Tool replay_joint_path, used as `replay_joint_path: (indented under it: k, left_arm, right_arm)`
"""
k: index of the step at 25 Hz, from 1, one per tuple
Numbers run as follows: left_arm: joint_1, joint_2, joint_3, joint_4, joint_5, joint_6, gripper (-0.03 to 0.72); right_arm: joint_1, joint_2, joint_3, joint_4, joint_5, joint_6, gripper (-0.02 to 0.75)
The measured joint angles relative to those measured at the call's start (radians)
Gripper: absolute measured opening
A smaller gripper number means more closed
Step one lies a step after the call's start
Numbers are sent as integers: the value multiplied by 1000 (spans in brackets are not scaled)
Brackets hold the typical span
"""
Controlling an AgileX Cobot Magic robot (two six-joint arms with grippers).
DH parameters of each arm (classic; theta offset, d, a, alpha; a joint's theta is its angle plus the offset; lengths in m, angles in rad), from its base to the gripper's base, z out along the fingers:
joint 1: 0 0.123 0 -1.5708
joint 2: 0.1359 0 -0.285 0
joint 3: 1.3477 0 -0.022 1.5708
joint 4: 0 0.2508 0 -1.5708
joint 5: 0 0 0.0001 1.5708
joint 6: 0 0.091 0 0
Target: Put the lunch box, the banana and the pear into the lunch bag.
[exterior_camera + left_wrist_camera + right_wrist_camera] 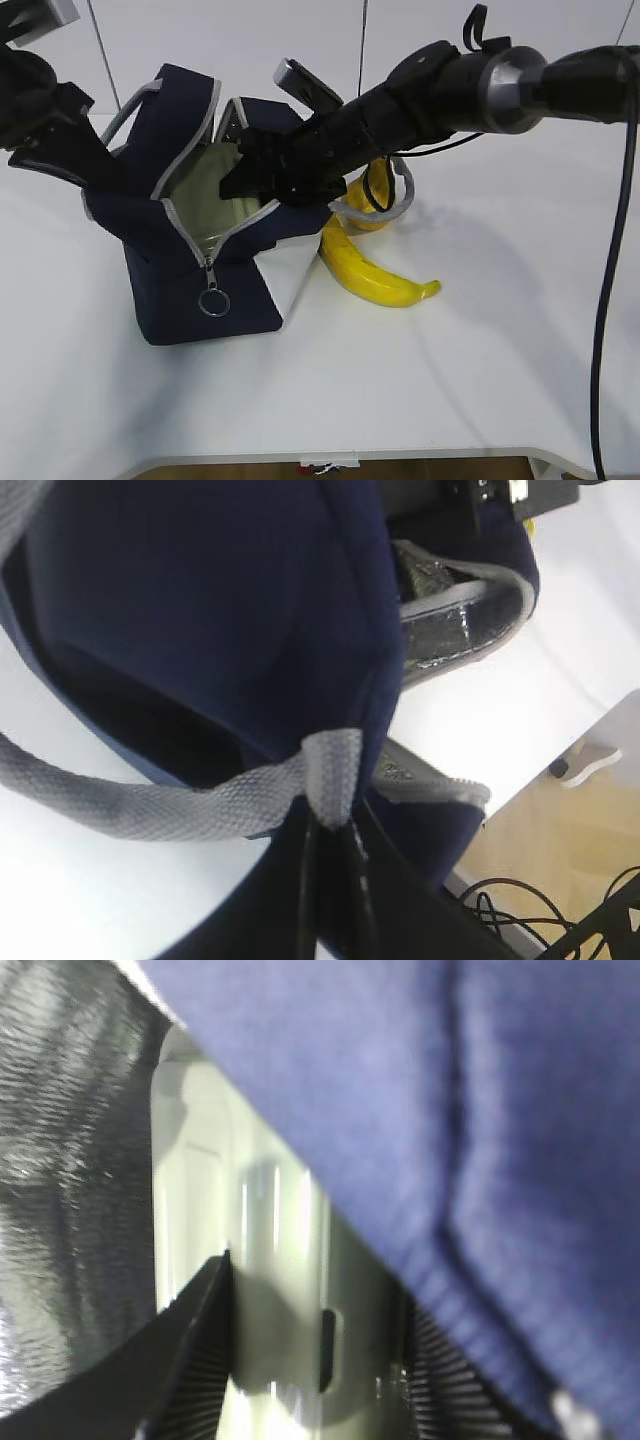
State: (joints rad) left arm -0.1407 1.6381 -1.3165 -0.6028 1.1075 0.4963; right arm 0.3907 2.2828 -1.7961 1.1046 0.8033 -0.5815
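Observation:
The navy lunch bag (205,300) stands unzipped at centre left. My left gripper (335,825) is shut on its grey strap (150,805), at the bag's left side in the exterior view (92,150). My right gripper (240,178) reaches across into the bag's mouth. It is shut on the lunch box (270,1240), one finger on each side of the sage-green lid (205,180). The banana (370,275) lies on the table just right of the bag. Behind it sits the pear (358,190), mostly hidden by my right arm and a cable.
The bag's other grey strap (405,190) loops on the table around the pear. A ring pull (213,302) hangs from the zipper at the bag's front. The white table's front edge (400,458) runs along the bottom.

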Motion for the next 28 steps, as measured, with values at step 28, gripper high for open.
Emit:
replay_joint_path:
  k: [28]
  left_arm:
    - [0, 41, 0, -38, 4, 0, -1]
  right_arm:
    - [4, 0, -21, -130, 48, 69, 524]
